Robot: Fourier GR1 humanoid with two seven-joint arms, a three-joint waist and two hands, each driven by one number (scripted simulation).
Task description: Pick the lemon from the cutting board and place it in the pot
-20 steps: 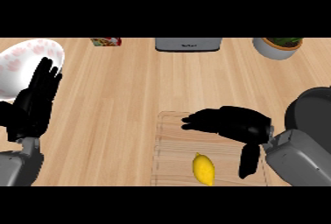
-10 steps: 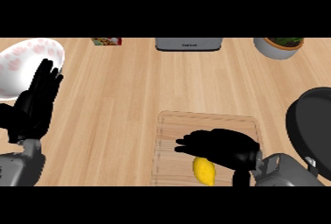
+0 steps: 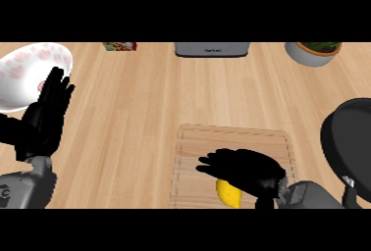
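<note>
Light wood planking is seen across the desk [image 3: 138, 127], on which a cutting board [image 3: 239, 139] is laid towards the lower edge. The lemon [image 3: 230, 195] is found on the board's lower part, its upper end covered by the right hand [image 3: 243, 169]. Whether a hold has been taken cannot be told, since the contact is hidden beneath the palm. The left hand [image 3: 45, 120] is kept well apart at the left, fingers [image 3: 59, 93] straight and upright, nothing held — it is at rest.

Risk is judged to lie in the lemon's rounded shape: if it is caught at one end only, it could be squeezed out and sent rolling off the board. The rim of the pot [image 3: 351, 142], cut off by the right edge, could also be struck on the way across. Nothing is seen inside the pot's visible part. Nothing visible is carried by a bowl [image 3: 22, 76] at the left, and a planter [image 3: 315, 53] at the top is filled with greenery.
</note>
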